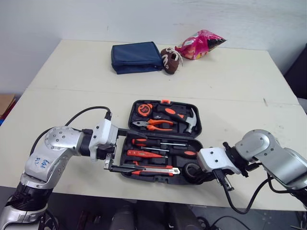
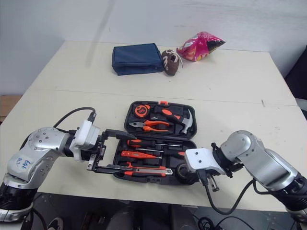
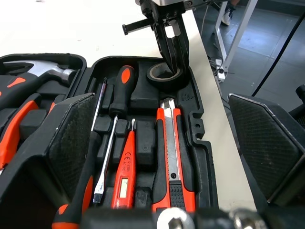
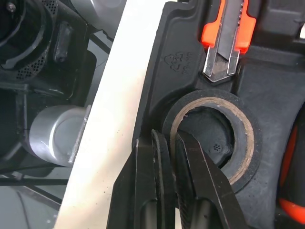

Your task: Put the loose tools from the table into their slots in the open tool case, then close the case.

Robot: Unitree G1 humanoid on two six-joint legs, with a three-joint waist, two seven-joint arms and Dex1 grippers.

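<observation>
Tape roll [image 4: 250,157] sits in the tool case [image 4: 176,62], right gripper [image 4: 169,138] clamps its wall; left gripper [image 1: 130,149] gapes wide.

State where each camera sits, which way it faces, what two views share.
Left eye view: on the head, looking down at the tool case; both arms show.
Right eye view: beside it, same scene.
Left wrist view: along the open left gripper, across the case.
Right wrist view: along the right gripper, jaws pinching the tape roll.
Both wrist views show it.
</observation>
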